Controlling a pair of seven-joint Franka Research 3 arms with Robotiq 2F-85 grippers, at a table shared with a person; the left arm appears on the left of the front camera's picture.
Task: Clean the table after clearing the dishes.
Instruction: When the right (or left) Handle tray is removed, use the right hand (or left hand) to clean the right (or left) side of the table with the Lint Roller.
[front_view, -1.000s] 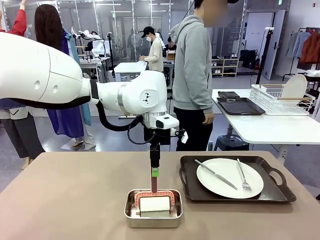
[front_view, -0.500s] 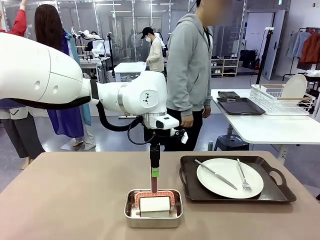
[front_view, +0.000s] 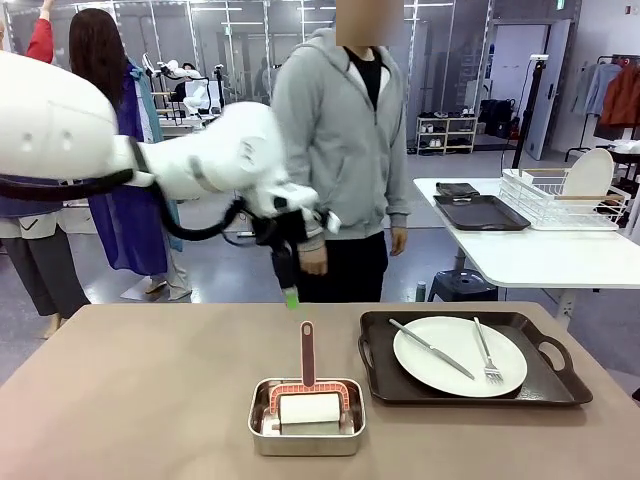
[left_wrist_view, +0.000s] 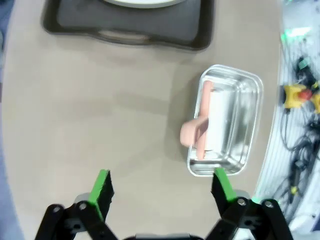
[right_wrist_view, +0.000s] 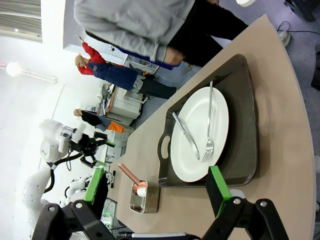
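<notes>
Gripper of left arm downward, jaws apart, empty, above table.

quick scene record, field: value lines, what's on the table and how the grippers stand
table: holds tin and tray
tin: steel, holds a roller, handle up
tray: dark, right of tin, holds plate
plate: white, knife and fork on it
left gripper: open, empty, above the table
right gripper: open, empty
person: stands at far side
</notes>
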